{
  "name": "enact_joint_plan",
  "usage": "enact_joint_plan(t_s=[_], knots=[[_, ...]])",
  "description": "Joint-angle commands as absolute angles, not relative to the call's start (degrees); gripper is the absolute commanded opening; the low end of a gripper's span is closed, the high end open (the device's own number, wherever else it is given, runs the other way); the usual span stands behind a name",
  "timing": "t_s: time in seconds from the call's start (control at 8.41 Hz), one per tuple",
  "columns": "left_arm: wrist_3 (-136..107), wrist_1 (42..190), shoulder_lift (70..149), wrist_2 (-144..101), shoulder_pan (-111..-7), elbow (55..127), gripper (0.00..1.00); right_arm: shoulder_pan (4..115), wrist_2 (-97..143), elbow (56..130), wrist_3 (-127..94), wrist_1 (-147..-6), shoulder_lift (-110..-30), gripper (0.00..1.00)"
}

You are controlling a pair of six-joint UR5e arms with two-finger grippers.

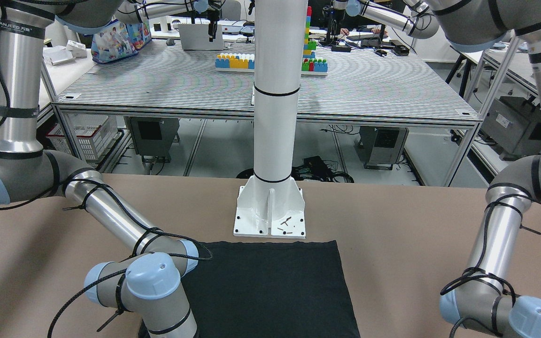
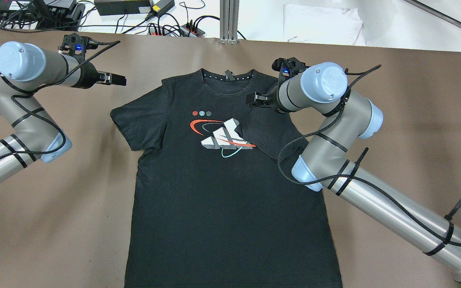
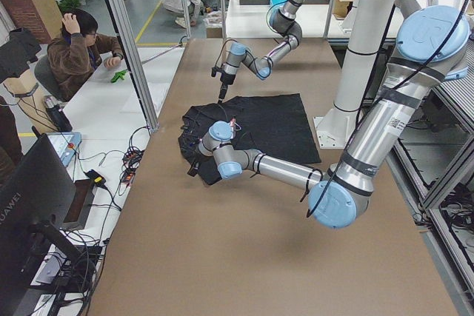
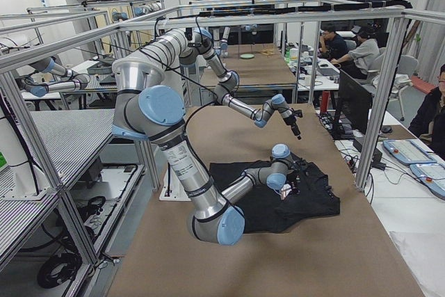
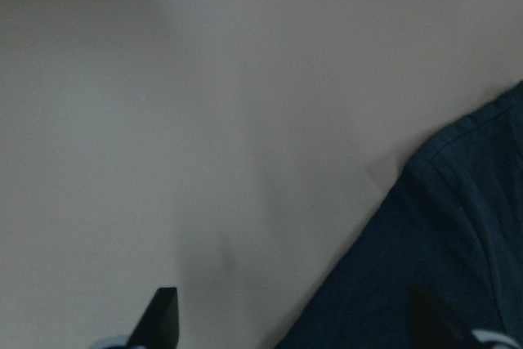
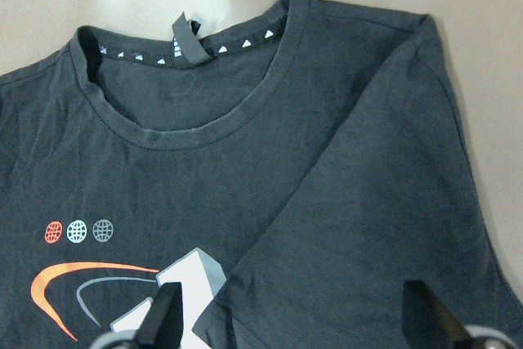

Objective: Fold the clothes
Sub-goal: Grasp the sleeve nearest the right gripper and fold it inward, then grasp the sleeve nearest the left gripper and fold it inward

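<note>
Front-facing: the matte black T-shirt lies flat mid-worktop, its straight hem near the white pillar base. Overhead: the collar points to the far edge and the right sleeve is folded over the printed chest. The right gripper hovers above that sleeve, the left gripper over bare brown surface. Wrist views: both pairs of jaws stand apart, empty.

You're getting bright, even overhead light; only soft shadows are falling on the worktop. The clothes are crushing to flat black in the front view. Left wrist view is running dim and soft, right wrist is reading sharp. Rear worktop is showing stripe moiré.
</note>
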State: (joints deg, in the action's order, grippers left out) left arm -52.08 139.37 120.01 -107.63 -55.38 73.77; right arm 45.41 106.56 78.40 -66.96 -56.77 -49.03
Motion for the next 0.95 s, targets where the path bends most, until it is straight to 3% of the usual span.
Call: enact_joint_plan(t_s=[0.0,0.48,0.83], knots=[[-52.03,141.41,117.78,-107.4,-52.39,74.18,1.0,46.76,106.61,78.4,-67.23,-56.95,-49.22,0.94],[-51.07,141.15,116.54,-107.4,-51.15,73.48,1.0,46.67,106.61,78.49,-67.76,-57.22,-49.31,0.94],[-50.89,140.98,116.54,-107.4,-50.36,73.21,0.91,46.41,106.52,78.57,-67.76,-57.22,-49.57,0.94]])
